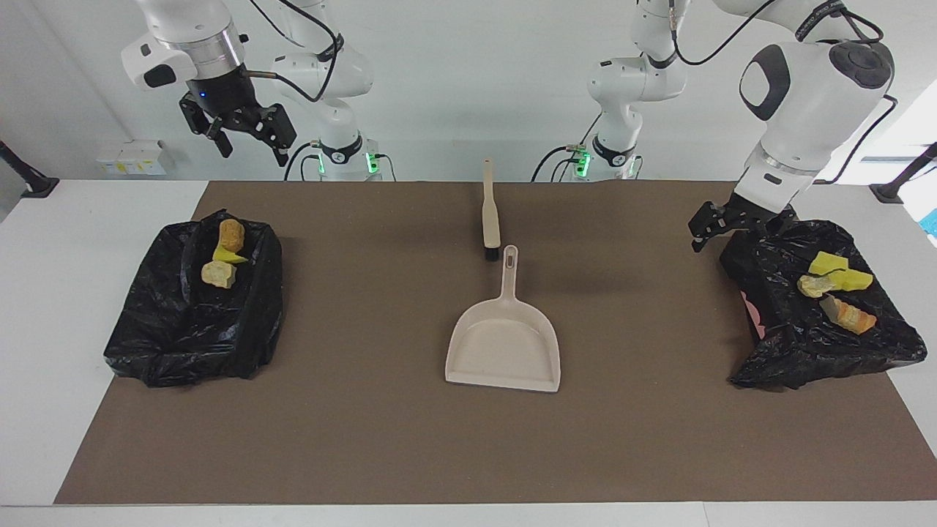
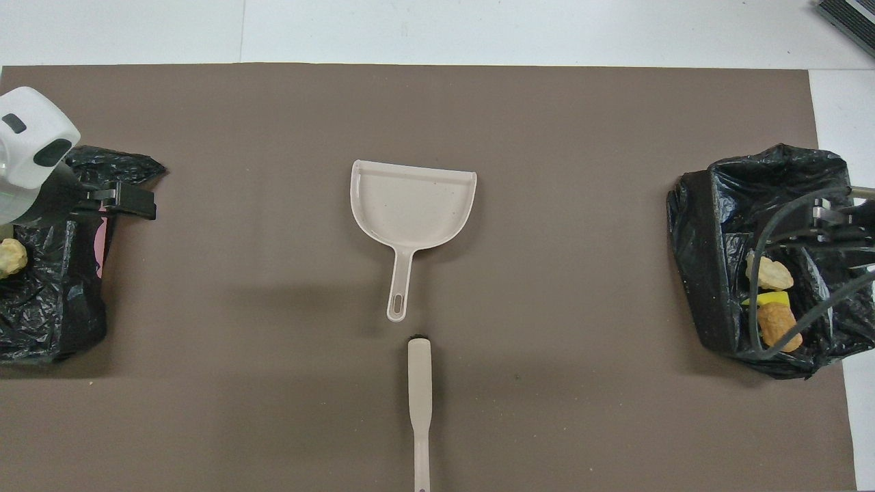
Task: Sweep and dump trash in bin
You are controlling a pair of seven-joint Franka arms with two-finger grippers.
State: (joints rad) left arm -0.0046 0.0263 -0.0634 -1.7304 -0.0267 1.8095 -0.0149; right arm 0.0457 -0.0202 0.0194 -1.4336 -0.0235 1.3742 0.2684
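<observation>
No readable labels or writing are being shown. Trash (image 1: 223,258) is being held in the black-bagged bin (image 1: 192,322) at the right arm's end, more trash (image 1: 837,289) in the bin (image 1: 820,344) at the left arm's end. Dustpan (image 1: 504,344) is lying mid-mat, handle at 12 o'clock in the facing view, brush (image 1: 490,212) just past it. Right gripper (image 1: 249,139) is being hung high, jaws spread, empty. Left gripper (image 1: 708,233) is being held well above its bin's rim, jaws spread, empty.

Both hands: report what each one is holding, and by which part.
Nothing is held. The left hand hangs open over the rim of the bin at its end; the right hand is open, raised above the other bin.
</observation>
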